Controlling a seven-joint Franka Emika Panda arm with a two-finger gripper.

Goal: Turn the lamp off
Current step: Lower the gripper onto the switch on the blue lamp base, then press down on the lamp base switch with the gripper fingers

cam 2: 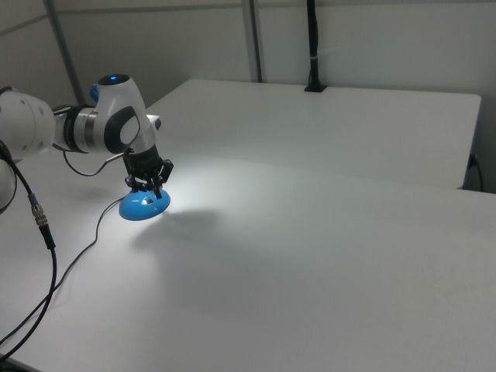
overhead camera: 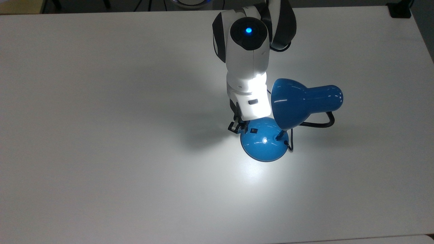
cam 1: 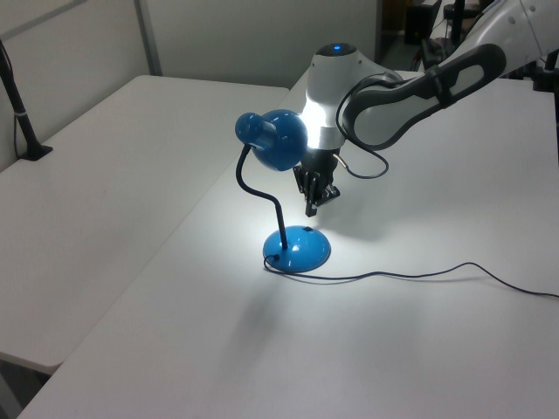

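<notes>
The blue lamp stands lit on the white table (overhead camera: 101,152). Its bell shade (overhead camera: 295,101) hangs on the black bendy neck (overhead camera: 322,123) over the round domed base (overhead camera: 266,145), and a bright pool of light lies on the table around the base. A small black switch (overhead camera: 252,130) sits on the dome's upper left in the top view. My gripper (overhead camera: 236,127) points down, shut and holding nothing, just left of the switch at the base's edge. In the left view the gripper (cam 1: 311,209) hovers a little above the base (cam 1: 299,250), close beside the shade (cam 1: 274,140).
The lamp's black cord (cam 1: 419,272) trails from the base across the table toward the left view's right. A black post (cam 1: 22,122) is clamped at the far table edge on the left view's left. A second cable (cam 2: 46,225) hangs near the arm in the right view.
</notes>
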